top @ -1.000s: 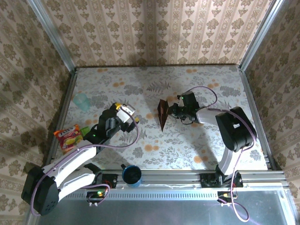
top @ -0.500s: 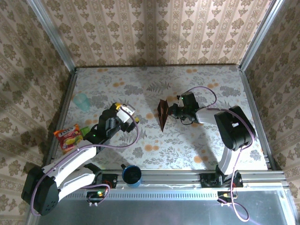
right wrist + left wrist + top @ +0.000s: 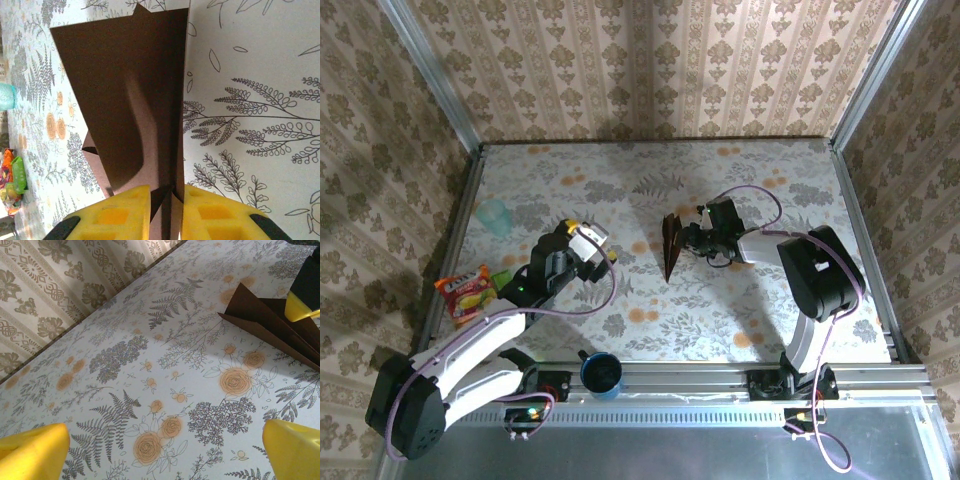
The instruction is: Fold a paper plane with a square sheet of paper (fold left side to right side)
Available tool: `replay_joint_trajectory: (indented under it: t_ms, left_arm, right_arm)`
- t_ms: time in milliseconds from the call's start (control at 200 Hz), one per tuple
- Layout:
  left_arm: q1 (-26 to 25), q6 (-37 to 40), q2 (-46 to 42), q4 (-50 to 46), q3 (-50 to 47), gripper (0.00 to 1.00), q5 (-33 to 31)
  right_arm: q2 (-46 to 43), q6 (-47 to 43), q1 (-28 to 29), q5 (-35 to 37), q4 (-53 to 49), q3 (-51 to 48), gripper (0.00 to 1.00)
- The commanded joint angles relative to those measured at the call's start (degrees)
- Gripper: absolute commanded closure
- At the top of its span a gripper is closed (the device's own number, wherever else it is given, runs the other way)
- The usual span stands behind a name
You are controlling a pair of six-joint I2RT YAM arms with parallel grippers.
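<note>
The dark reddish-brown paper plane (image 3: 669, 246) is the sheet folded into a pointed dart, its tip pointing toward the near edge of the table. My right gripper (image 3: 693, 238) is slightly open and opening at its centre ridge from the right. In the right wrist view the layered fold (image 3: 135, 90) stands up between the yellow pads (image 3: 125, 212) of the right gripper (image 3: 166, 210), and one wing leans left. My left gripper (image 3: 601, 246) hangs open left of the plane, apart from it. Its wrist view shows the plane (image 3: 272, 322) at the upper right and bare tablecloth between the left gripper (image 3: 165, 452) fingers.
A teal cup (image 3: 495, 215) stands at the far left. An orange snack packet (image 3: 466, 293) and a green item (image 3: 502, 280) lie by the left edge. A blue cup (image 3: 601, 372) sits on the front rail. Walls enclose the floral table (image 3: 620, 320).
The plane looks narrower from above: its left wing has swung up and closer to the ridge at the right gripper. The left arm has not moved.
</note>
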Motion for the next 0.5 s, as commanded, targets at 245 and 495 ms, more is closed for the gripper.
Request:
replay_joint_trajectory:
  t_ms: [245, 495]
  left_arm:
    - [0.3, 1.2, -0.2, 0.8, 0.1, 0.0, 0.1]
    - [0.3, 1.2, -0.3, 0.6, 0.2, 0.0, 0.1]
  right_arm:
    - [-1.0, -1.7, 0.2, 0.7, -3.0, 1.0, 0.7]
    - [-1.7, -2.1, 0.0, 2.0, -3.8, 0.3, 0.63]
